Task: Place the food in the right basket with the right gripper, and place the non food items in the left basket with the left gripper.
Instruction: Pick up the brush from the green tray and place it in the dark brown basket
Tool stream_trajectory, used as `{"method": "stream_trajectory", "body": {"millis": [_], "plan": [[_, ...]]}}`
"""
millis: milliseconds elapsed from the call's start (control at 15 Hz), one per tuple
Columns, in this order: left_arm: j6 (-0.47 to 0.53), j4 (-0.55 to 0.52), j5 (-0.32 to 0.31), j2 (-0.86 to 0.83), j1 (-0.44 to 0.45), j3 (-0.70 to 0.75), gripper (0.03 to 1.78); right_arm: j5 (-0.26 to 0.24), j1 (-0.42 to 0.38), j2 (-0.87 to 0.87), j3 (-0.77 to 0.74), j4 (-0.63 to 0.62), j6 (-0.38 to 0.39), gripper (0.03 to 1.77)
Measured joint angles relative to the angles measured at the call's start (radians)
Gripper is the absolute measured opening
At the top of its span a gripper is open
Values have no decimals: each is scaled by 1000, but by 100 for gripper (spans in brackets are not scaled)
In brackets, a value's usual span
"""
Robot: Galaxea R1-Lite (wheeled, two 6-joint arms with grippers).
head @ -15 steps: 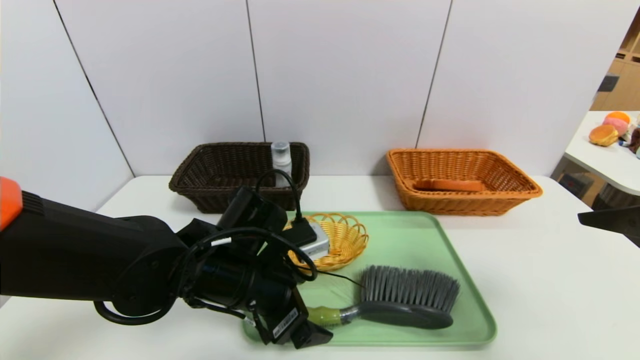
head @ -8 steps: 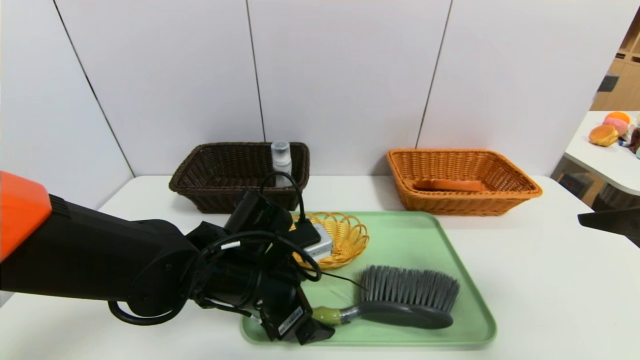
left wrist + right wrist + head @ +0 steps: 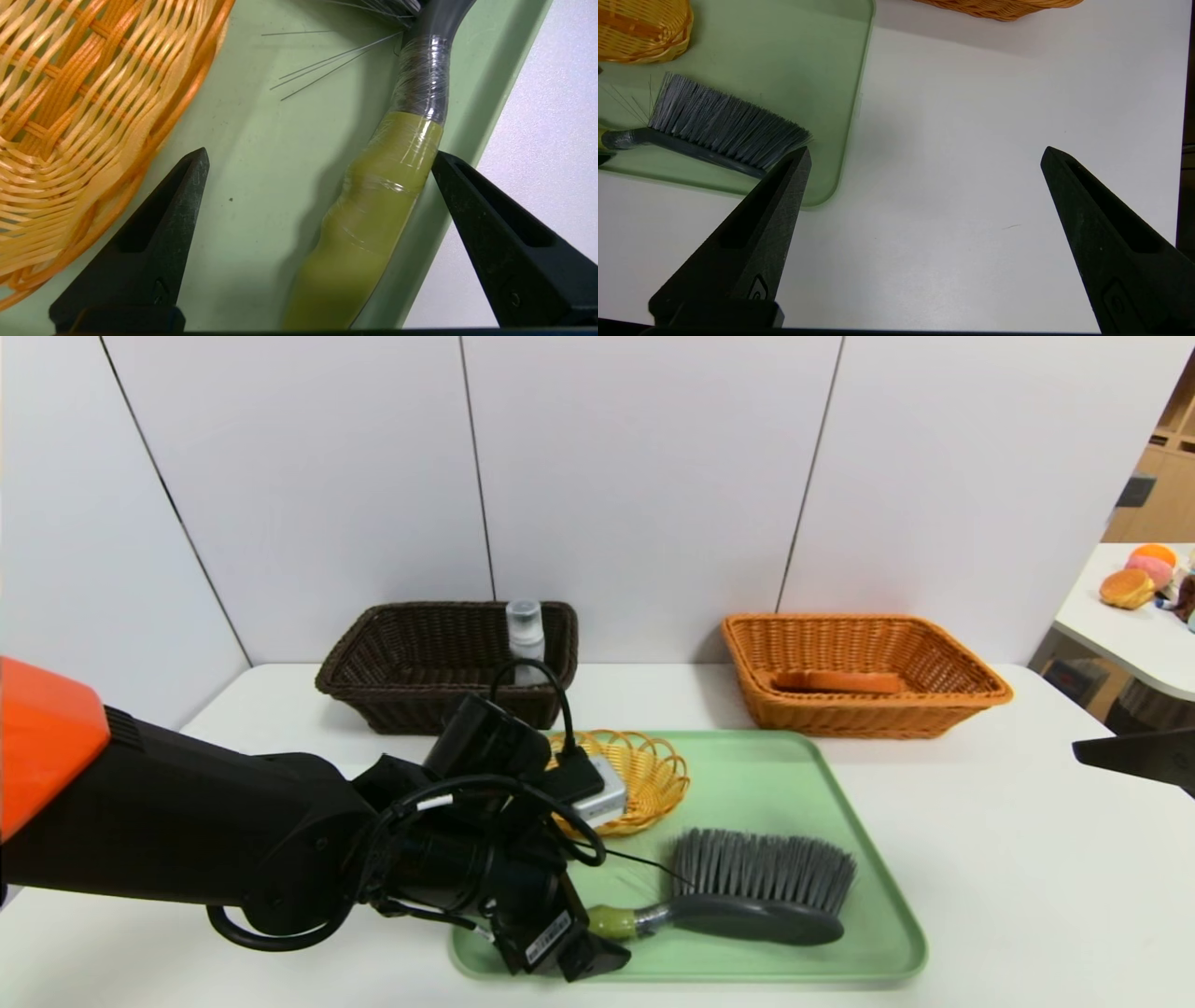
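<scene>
Head view: left gripper (image 3: 597, 957) low at the near-left corner of the green tray (image 3: 878, 947), fingers (image 3: 154, 247) spread wide astride the yellow-green handle of the brush (image 3: 747, 896), one fingertip touching the handle's outer side, not yet clamped. Brush lying inside the tray along its near edge, bristles toward the back of the tray, handle close against the raised lip. Small yellow wicker basket (image 3: 644, 775) just beside the inner finger, narrow gap of bare tray between. Right gripper (image 3: 924, 154) hanging over bare white table (image 3: 1027, 859) right of the tray, fingers wide apart, holding nothing. Count: one brush, one tray, one small yellow basket, two large baskets at the wall, dark brown basket (image 3: 401, 663) left with one bottle (image 3: 525, 625) inside, orange basket (image 3: 934, 681) right.
</scene>
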Motion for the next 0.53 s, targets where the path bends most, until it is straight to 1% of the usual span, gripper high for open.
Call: {"method": "stream_trajectory", "body": {"millis": [400, 533], "plan": [[9, 0, -1, -1, -3, 8, 169, 1, -1, 2, -1, 0, 2, 170], [9, -2, -1, -2, -6, 12, 169, 1, -1, 2, -3, -1, 20, 170]]}}
